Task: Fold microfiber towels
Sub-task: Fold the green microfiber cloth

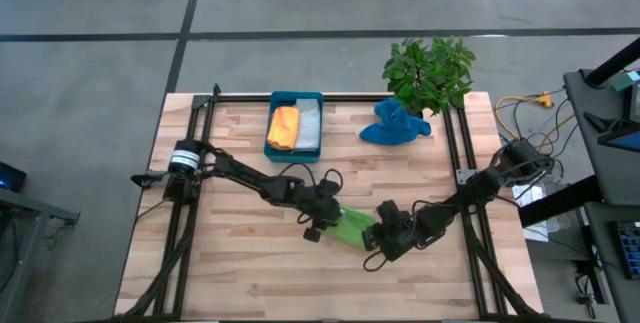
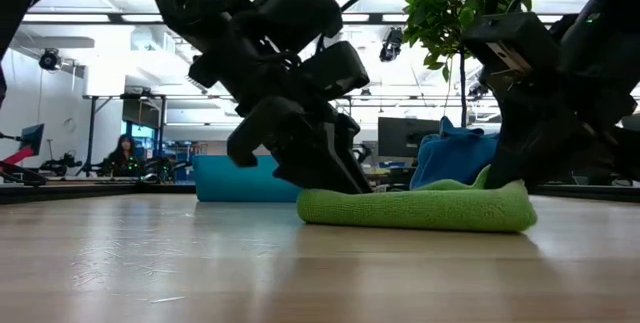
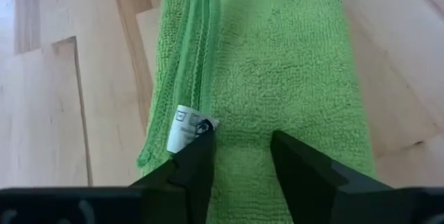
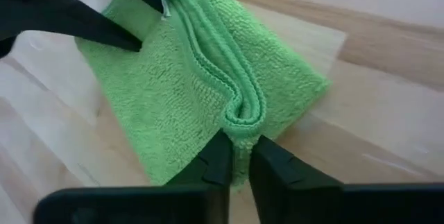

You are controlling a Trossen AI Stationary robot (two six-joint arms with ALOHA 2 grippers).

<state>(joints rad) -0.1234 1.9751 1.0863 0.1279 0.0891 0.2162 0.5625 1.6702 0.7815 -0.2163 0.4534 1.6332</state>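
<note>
The lime green towel (image 1: 350, 227) lies folded into a thick strip on the table's middle, with a white label (image 3: 184, 128) at its stacked hems. My left gripper (image 3: 243, 141) is open and slants down over the strip's left end, one fingertip beside the label. My right gripper (image 4: 239, 148) is shut on the strip's opposite end. The blue towel (image 1: 395, 125) lies bunched at the far right. The orange towel (image 1: 284, 127) and the grey towel (image 1: 309, 125) lie folded in the teal tray (image 1: 296, 96). My left gripper's open fingertips (image 3: 201, 141) are down at the green towel's top face (image 3: 243, 113), next to the label; I cannot tell whether they touch it. My right gripper pinches the stacked hemmed edges (image 4: 239, 116) at the strip's right end between its two fingers, several layers together. The fingers slant down from the table's right. The towel lies flat on the table, its edges raised into a small ridge at the fingers.
A potted plant (image 1: 430, 68) stands at the far right corner behind the blue towel. A black frame rail (image 1: 330, 96) runs along the far edge. Bare wood (image 1: 260, 278) lies toward the near edge. A person sits far off in the room (image 2: 125, 153).
</note>
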